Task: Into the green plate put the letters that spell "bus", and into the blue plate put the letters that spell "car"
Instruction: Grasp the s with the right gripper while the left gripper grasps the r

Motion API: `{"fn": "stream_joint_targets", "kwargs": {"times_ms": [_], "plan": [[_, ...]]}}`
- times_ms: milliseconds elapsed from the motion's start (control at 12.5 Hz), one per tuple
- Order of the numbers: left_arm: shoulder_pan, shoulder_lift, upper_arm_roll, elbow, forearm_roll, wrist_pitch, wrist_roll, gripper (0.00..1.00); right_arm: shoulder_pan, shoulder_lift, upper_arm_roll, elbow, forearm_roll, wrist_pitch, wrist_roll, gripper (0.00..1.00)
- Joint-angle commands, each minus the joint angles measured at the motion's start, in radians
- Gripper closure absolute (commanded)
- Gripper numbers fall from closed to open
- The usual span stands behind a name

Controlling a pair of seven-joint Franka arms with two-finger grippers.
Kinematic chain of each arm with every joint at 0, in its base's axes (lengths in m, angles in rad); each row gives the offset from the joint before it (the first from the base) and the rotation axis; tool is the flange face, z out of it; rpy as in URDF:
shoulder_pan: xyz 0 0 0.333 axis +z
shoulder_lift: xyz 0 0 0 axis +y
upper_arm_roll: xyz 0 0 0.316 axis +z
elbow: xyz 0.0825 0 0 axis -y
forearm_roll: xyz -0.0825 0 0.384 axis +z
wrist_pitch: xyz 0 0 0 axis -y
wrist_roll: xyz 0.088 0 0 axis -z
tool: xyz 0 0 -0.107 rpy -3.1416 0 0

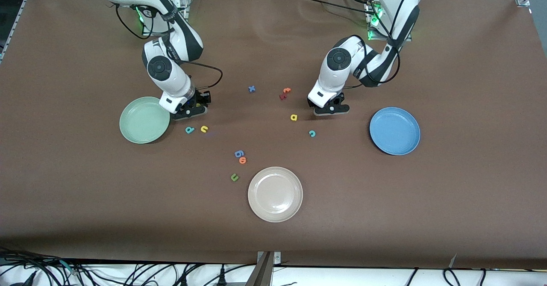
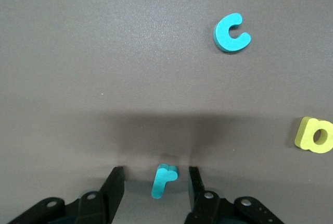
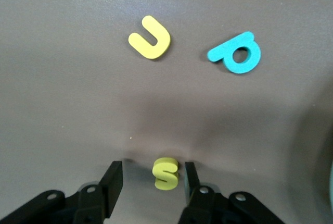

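- brown tabletop [image 1: 470,192] with two robot arms reaching down from the edge where their bases stand.
- green plate [image 1: 128,125] lies toward the right arm's end of the tabletop, with nothing in it.
- right gripper [image 1: 194,109] is down at the tabletop just beside the green plate; its jaws are spread around the yellow "s" [image 3: 166,173], one finger just beside the letter, a clear gap at the other.
- teal "b" [image 1: 189,129] and yellow "u" [image 1: 204,128] lie side by side on the tabletop, slightly nearer the front camera than the right gripper.
- around the middle of the tabletop: a blue "x" [image 1: 251,89], a blue "g" [image 1: 239,153] touching an orange letter [image 1: 242,160], a green "u" [image 1: 234,177], and a cream-white plate [image 1: 256,204] nearest the front edge.
- orange "t" [image 1: 286,90] and a dark red letter [image 1: 282,96] lie touching.
- yellow "a" [image 1: 293,117] and teal "c" [image 1: 312,133] lie on the tabletop near the left gripper.
- left gripper [image 1: 331,109] is down at the tabletop, jaws spread either side of the teal "r" [image 2: 164,179], gaps on both sides.
- blue plate [image 1: 376,136] lies toward the left arm's end, with nothing in it.
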Motion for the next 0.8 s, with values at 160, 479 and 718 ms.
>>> {"fn": "stream_joint_targets", "kwargs": {"times_ms": [160, 479, 718], "plan": [[-0.019, 0.014, 0.006, 0.016, 0.036, 0.004, -0.035, 0.51, 0.003, -0.001, -0.02, -0.014, -0.013, 0.021, -0.033, 0.47], [-0.021, 0.014, 0.006, 0.022, 0.034, 0.003, -0.054, 0.58, 0.003, 0.005, -0.02, -0.014, -0.013, 0.021, -0.031, 0.67], [-0.025, 0.024, 0.006, 0.024, 0.034, 0.003, -0.058, 0.64, 0.003, 0.009, -0.02, -0.014, -0.013, 0.023, -0.031, 0.75]]}}
